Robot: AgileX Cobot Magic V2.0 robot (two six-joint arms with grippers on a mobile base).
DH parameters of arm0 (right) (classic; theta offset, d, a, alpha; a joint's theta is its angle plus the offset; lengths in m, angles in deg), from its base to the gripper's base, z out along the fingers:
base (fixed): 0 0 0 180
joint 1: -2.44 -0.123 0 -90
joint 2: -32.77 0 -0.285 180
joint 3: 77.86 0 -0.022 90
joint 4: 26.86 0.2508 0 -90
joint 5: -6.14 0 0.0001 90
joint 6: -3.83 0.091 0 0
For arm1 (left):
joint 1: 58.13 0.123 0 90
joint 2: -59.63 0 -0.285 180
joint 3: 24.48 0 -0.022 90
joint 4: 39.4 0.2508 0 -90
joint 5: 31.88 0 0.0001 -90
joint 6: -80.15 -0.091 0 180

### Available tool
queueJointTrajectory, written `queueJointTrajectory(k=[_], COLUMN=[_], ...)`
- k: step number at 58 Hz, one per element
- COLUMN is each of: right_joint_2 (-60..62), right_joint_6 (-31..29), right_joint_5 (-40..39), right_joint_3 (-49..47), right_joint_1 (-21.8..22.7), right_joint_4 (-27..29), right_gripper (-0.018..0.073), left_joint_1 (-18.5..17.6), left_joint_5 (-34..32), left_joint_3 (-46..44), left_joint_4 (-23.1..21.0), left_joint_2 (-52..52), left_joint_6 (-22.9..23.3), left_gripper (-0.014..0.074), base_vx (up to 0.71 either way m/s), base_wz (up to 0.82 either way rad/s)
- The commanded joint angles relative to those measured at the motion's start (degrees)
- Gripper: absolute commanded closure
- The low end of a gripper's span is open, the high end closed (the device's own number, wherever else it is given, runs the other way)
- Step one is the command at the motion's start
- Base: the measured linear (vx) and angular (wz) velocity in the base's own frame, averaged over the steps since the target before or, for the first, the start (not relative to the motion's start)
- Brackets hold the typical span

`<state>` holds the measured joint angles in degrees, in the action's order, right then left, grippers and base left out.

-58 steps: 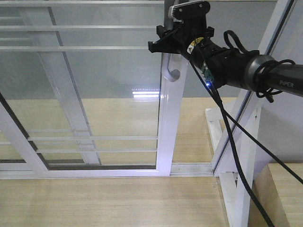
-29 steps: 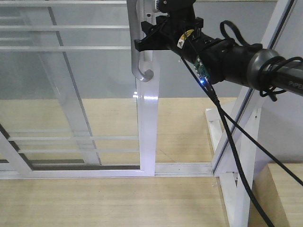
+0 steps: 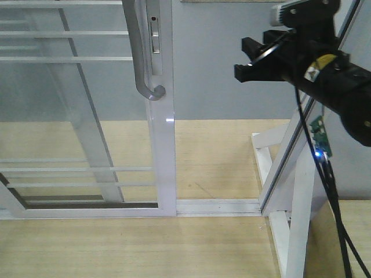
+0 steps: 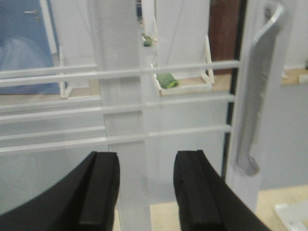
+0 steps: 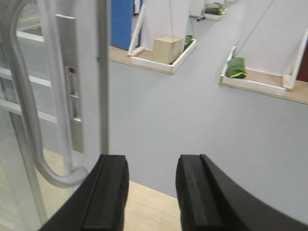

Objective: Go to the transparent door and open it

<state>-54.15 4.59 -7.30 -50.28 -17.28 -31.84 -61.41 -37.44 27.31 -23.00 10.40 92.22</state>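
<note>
Left of the front view: the transparent door (image 3: 163, 162) stands upright in its floor track (image 3: 217, 205); thin white bars cross its glass
Handle: the curved grey pull handle (image 3: 139, 52) runs down the stile; its lower end hooks back into the frame
Doorway: a bare gap lies between the stile and the slanted white frame (image 3: 293, 156) at the right
Right arm: the right gripper (image 3: 246, 58) hangs high at the right, well apart from the handle; jaws parted, nothing between them
Left wrist view: the left gripper (image 4: 146, 192) faces the barred glass; jaws spread apart, holding nothing; the handle stands up at the right, untouched
Right wrist view: jaws parted and bare; the handle and a metal lock plate (image 5: 72, 86) sit at the left on the stile, near but not touched; grey floor (image 5: 192, 106) lies beyond
</note>
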Motion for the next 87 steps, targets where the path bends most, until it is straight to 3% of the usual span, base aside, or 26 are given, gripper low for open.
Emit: queueJointTrajectory(k=[1,15,27,60,73,87], right_joint_2=[7.9,17.4,17.7,17.7,17.7,17.7], right_joint_6=[-0.8,-4.2,-4.1,-4.1,-4.1,-4.1], right_joint_5=[-0.4,14.5,16.2,18.8,19.1,19.2], right_joint_3=[2.5,5.5,5.5,5.5,5.5,5.5], right_joint_1=[1.4,1.5,1.5,1.5,1.5,1.5], right_joint_4=[-0.1,-0.1,-0.1,-0.1,-0.1,-0.1], right_gripper=[0.0232,0.0232,0.0232,0.0232,0.0232,0.0232], left_joint_1=[-2.5,-7.6,-9.3,-9.4,-9.4,-9.4], left_joint_5=[-6.7,-22.7,-28.5,-29.7,-29.8,-30.0], left_joint_3=[-1.9,-2.3,-8.6,-32.6,-38.2,-41.9], left_joint_4=[2.1,2.5,2.5,2.1,2.2,2.6], left_joint_2=[-3.3,-19.1,-32.4,-54.5,-59.0,-62.0], left_joint_6=[0.5,2.2,5.0,5.0,9.0,9.1], left_gripper=[0.0183,0.0142,0.0062,0.0062,0.0062,0.0062], base_vx=[0.00,0.00,0.00,0.00,0.00,0.00], base_wz=[0.00,0.00,0.00,0.00,0.00,0.00])
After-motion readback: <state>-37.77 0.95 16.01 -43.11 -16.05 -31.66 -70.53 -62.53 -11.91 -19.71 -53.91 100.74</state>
